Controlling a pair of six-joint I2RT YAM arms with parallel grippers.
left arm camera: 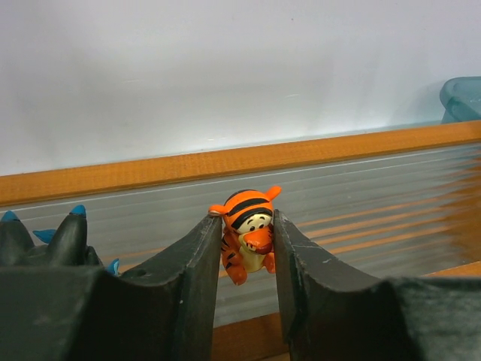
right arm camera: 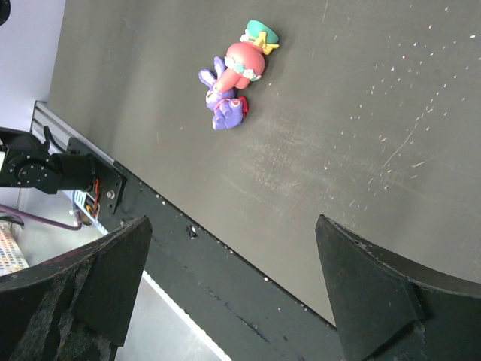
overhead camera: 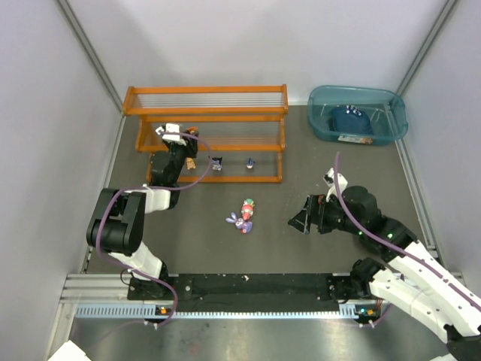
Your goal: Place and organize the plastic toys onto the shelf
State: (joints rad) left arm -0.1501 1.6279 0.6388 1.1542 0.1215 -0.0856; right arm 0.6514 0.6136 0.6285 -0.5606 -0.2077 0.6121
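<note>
– Right tool [overhead camera: 304,219] first, since it sits nearest the tabletop's near edge: what has it got?
– Nothing. Its jaws stand spread wide above the bare tabletop [overhead camera: 301,150]. Its wrist view looks past them at the two toys lying in the middle, the purple bunny [right arm camera: 222,101] touching the pink-and-red figurine [right arm camera: 244,60]. I'd judge it is lining up on one of them.
– Why so wide?
– The pair lie pressed together. My guess is that a broad opening lets the fingers come down around one without shoving the other.
– And further back?
– The left tool [left arm camera: 246,218] is closed on the orange tiger [left arm camera: 248,233]. It is pinched by its sides between the fingertips, upright, with its head above the tips. It is at the shelf [overhead camera: 203,110], toward the left end of the middle tier. Whether its feet touch the wire rods I cannot tell.
– Why upright?
– So it can be let go standing, I'd say.
– Anything there already?
– On the tier below, just to its right, there's a dark-and-white figurine [overhead camera: 217,162] and a second small one [overhead camera: 249,162], set apart in a row. The tiger looks meant for the tier above that row.
– Beyond that?
– At the far right corner a teal bin [overhead camera: 323,98] holds a dark blue object [overhead camera: 349,120], well apart from the shelf.
</note>
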